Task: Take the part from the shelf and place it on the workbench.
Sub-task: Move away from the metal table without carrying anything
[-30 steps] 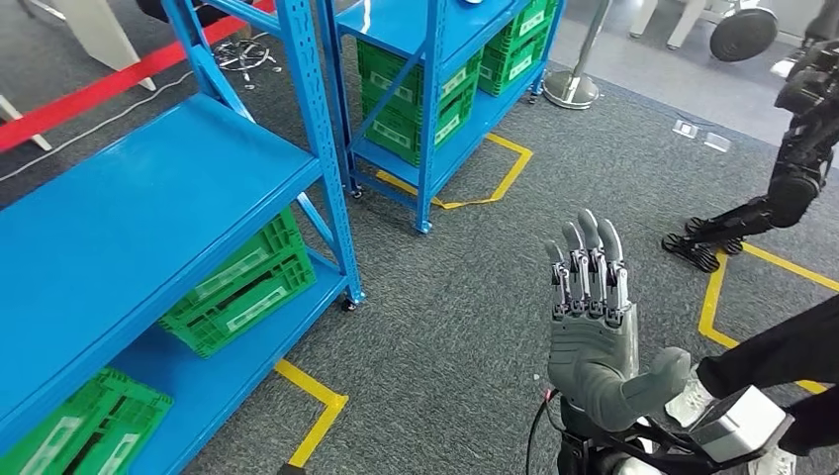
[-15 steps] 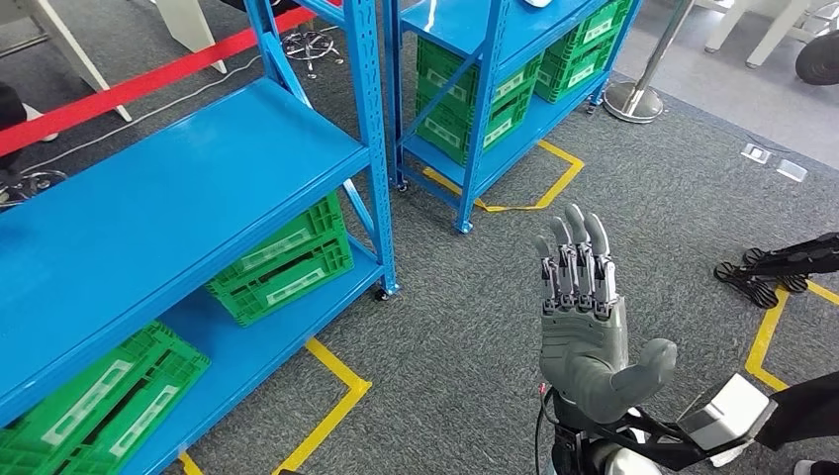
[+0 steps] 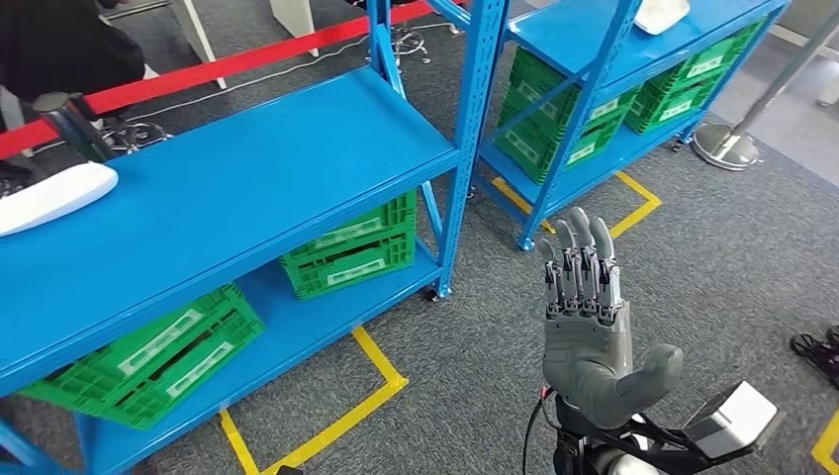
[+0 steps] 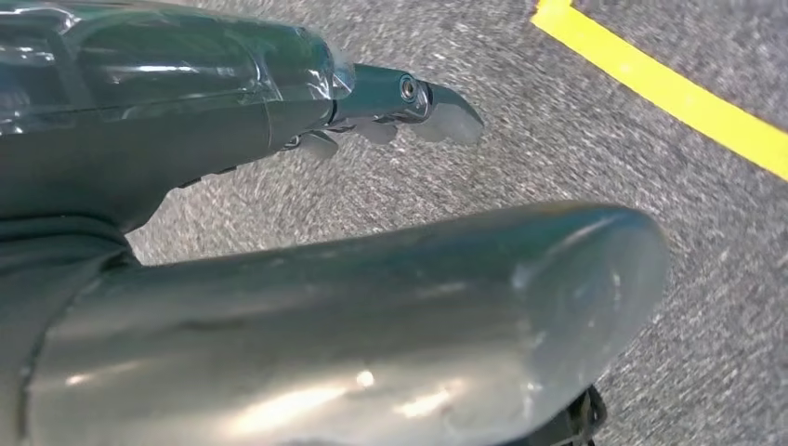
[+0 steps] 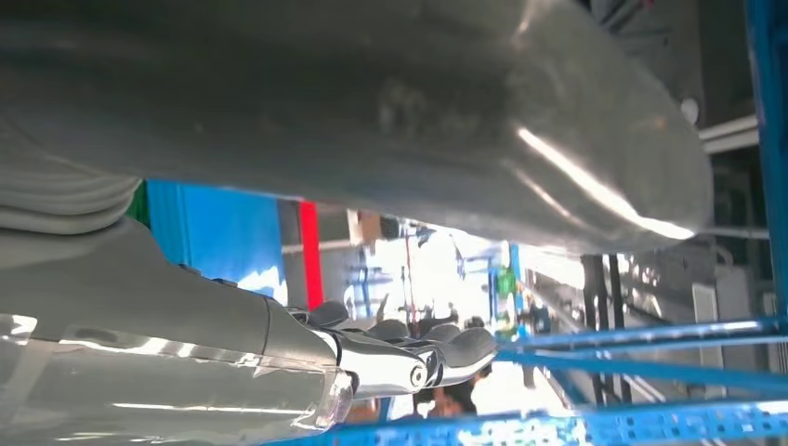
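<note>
Part: the white part point(image 3: 49, 196) lies on the top deck of the near blue shelf point(image 3: 257, 188), at the far left of the head view, close to the deck's back edge.
Long axis: it runs roughly along the shelf's length, slightly tilted; one end is cut off by the picture's edge.
Direction from hand: the right hand point(image 3: 589, 327) is raised low and right of centre, so the part sits well apart from it, up and far to the left across the whole shelf deck.
Nearer arm: judged from the layout, the left side of the body is closer to the part; the left hand point(image 4: 279, 279) hangs over grey carpet beside a yellow floor line point(image 4: 669, 88).
Right hand state: empty, fingers straight and close together, thumb out to the side.
Left hand state: empty and open.
Materials: the part looks smooth, rounded, matt white; the shelf is painted metal with perforated uprights.
Below: green slatted crates point(image 3: 351, 247) on the lower deck.
Second shelf: another white piece point(image 3: 661, 14) lies on top.
</note>
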Robot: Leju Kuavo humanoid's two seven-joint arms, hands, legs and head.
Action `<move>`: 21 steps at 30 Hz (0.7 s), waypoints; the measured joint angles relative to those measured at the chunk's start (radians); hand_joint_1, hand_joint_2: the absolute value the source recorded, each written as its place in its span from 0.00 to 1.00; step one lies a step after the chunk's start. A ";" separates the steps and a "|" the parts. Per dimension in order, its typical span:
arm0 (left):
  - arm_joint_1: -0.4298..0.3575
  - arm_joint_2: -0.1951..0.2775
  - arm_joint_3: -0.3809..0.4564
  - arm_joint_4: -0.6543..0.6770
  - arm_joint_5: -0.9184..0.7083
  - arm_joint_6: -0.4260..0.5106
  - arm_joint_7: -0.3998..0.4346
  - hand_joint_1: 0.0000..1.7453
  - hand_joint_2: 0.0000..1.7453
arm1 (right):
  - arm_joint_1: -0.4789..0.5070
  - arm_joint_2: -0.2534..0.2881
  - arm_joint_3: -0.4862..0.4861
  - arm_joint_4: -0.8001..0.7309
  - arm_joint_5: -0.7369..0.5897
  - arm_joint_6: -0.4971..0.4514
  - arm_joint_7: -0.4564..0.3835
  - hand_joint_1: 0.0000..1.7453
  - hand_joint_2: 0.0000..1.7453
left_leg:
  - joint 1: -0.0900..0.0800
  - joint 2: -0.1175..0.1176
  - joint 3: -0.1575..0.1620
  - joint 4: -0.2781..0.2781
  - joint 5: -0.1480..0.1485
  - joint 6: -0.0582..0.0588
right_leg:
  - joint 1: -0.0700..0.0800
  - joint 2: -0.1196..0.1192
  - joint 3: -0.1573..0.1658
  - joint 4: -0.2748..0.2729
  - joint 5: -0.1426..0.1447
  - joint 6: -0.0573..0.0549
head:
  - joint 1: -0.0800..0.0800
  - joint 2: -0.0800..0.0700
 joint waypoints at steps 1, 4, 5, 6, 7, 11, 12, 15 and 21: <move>0.000 -0.001 0.000 0.000 0.000 0.000 0.000 0.00 0.00 | 0.000 0.000 0.000 0.000 0.000 0.000 0.000 0.00 0.00 | 0.000 -0.012 -0.003 0.001 0.002 -0.003 | 0.000 0.020 0.023 -0.057 0.022 -0.006 | 0.000 0.000; 0.001 -0.004 0.000 0.000 0.000 0.000 0.001 0.00 0.00 | -0.001 0.000 0.000 0.000 0.000 0.000 0.000 0.00 0.00 | 0.006 -0.042 -0.019 -0.001 0.015 -0.023 | 0.003 0.031 0.041 -0.112 0.031 -0.014 | 0.001 0.000; 0.003 -0.003 0.000 0.000 0.000 -0.001 0.002 0.00 0.00 | -0.003 0.000 0.000 0.000 0.000 0.000 0.000 0.00 0.00 | 0.007 -0.036 -0.024 -0.001 0.017 -0.029 | 0.002 0.020 0.042 -0.120 0.035 -0.015 | 0.001 0.000; 0.005 -0.002 0.000 0.000 -0.001 -0.001 0.002 0.00 0.00 | -0.004 0.000 0.001 0.000 0.000 0.000 0.000 0.00 0.00 | 0.004 -0.011 -0.029 0.005 0.009 -0.034 | 0.001 0.009 0.043 -0.129 0.041 -0.016 | -0.002 0.000; 0.005 -0.001 0.000 0.000 -0.001 -0.001 0.003 0.00 0.00 | -0.004 0.000 0.001 0.001 -0.001 0.000 0.000 0.00 0.00 | 0.002 0.021 -0.041 0.027 -0.009 -0.039 | 0.000 -0.004 0.045 -0.138 0.048 -0.019 | -0.008 0.000; 0.002 0.000 0.000 0.000 -0.005 -0.001 0.005 0.00 0.00 | 0.003 0.000 0.001 0.007 -0.012 -0.002 0.000 0.00 0.00 | 0.009 0.083 -0.120 0.220 -0.118 -0.056 | 0.001 -0.058 0.042 -0.143 0.054 -0.023 | -0.030 0.000; 0.002 0.000 0.000 0.000 -0.005 -0.002 0.006 0.00 0.00 | 0.005 0.000 0.001 0.010 -0.016 -0.004 0.000 0.00 0.00 | 0.011 0.084 -0.120 0.233 -0.115 -0.059 | 0.001 -0.072 0.042 -0.142 0.053 -0.022 | -0.034 0.000; 0.002 0.001 0.000 0.000 -0.006 -0.002 0.008 0.00 0.00 | 0.006 0.000 -0.001 0.022 -0.038 -0.012 0.000 0.00 0.00 | 0.012 0.129 -0.027 0.090 -0.044 -0.064 | 0.001 -0.104 0.041 -0.133 0.046 -0.011 | -0.048 0.000; 0.002 0.003 0.000 0.000 -0.008 -0.002 0.009 0.00 0.00 | 0.012 0.000 -0.021 0.092 -0.120 -0.011 -0.017 0.00 0.00 | 0.001 0.140 0.016 -0.009 -0.021 -0.017 | 0.004 -0.133 0.040 -0.111 0.024 0.014 | -0.044 0.000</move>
